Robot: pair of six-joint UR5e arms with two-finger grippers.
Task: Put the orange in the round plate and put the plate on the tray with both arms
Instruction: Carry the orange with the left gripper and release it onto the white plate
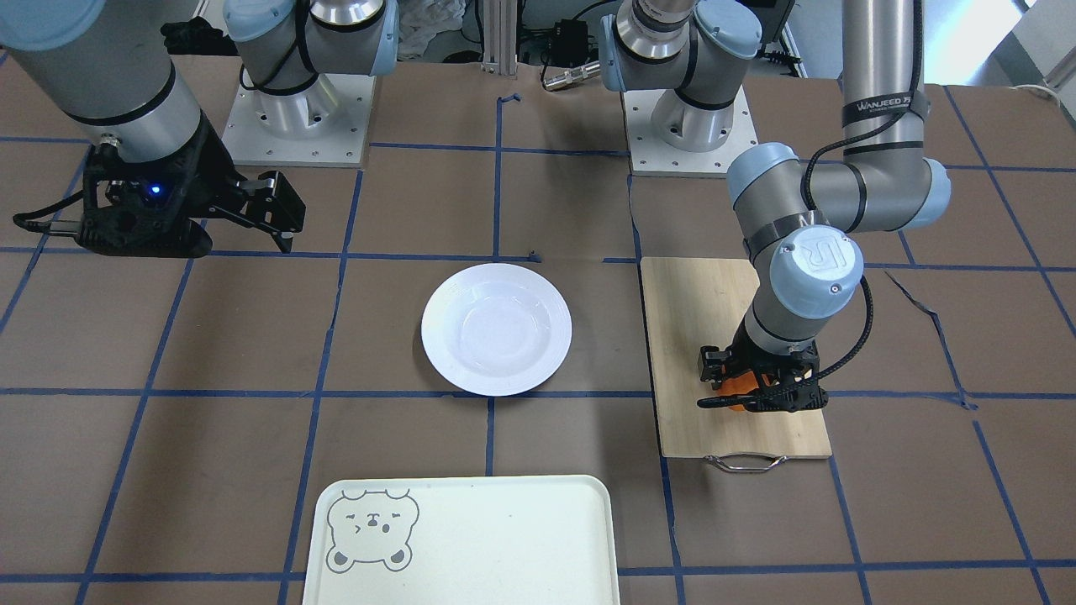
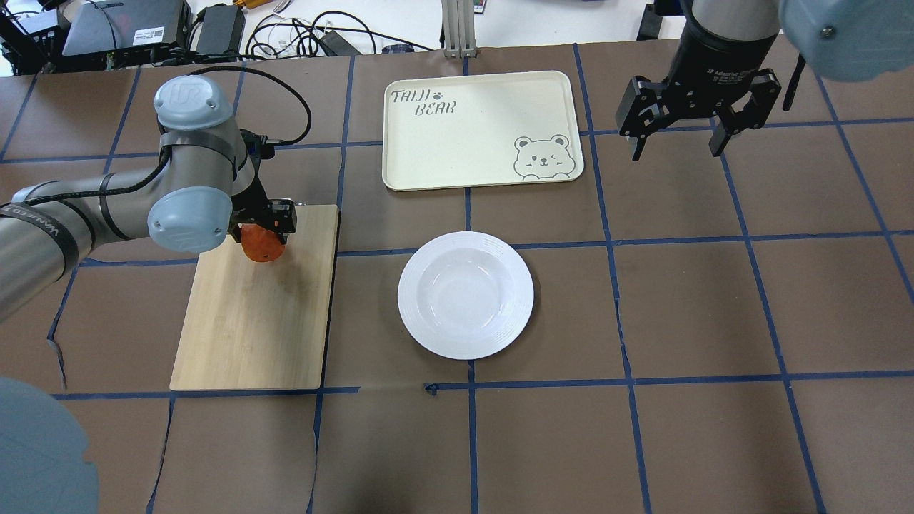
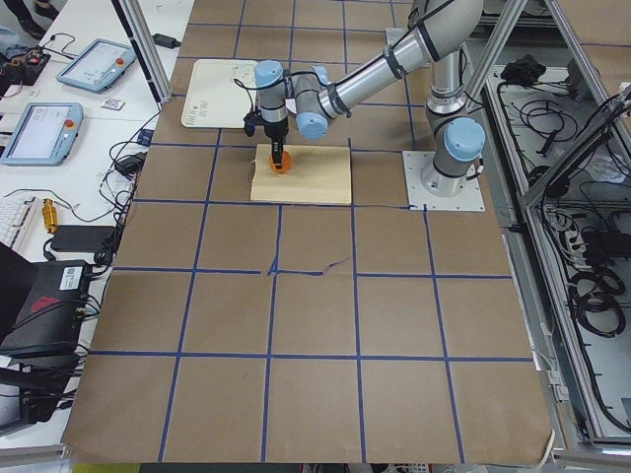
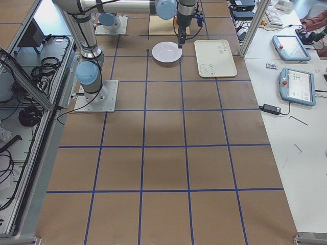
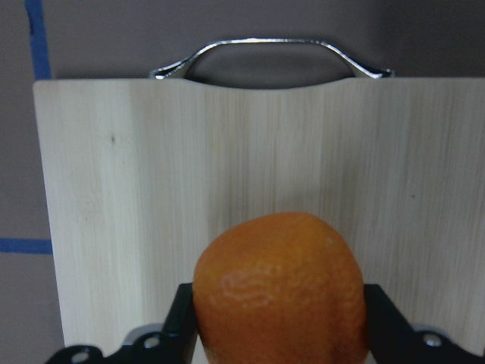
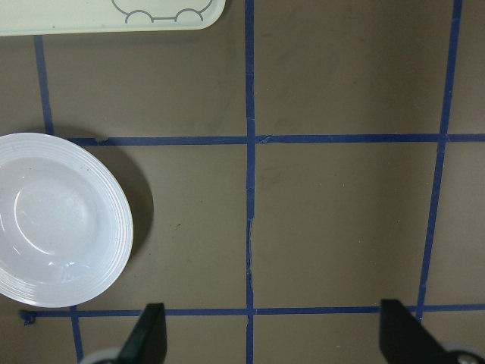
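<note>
Nearest the robot, on the left of the brown bench point(image 2: 678, 321): bamboo cutting board point(image 2: 250, 321), lying flat, metal handle point(image 5: 265, 42) at its far end. Level with it, toward mid-bench and apart from it: round plate point(image 2: 418, 314), white and glossy, right way up on the bench, sitting over a crossing of blue tape lines. Toward the board's far end: left tool point(image 1: 759, 388), pointing down, narrowed onto the orange point(image 5: 280, 284), one black finger point(image 5: 182, 315) pressed to each side of the fruit. Orange over the board's wood, short of the handle; cannot tell whether touching the board or just off it. Farther out, beyond the plate and well apart from it: tray point(image 2: 457, 143), cream and rectangular, flat on the bench, grey bear-face drawing point(image 2: 543, 158) in its near right corner, lettering in the opposite corner. Off the tray's right end, above the bench: right tool point(image 2: 677, 146), spread wide, fingers pointing down, only bench and tape between them in its wrist view, plate and tray corner at that view's left edge.
</note>
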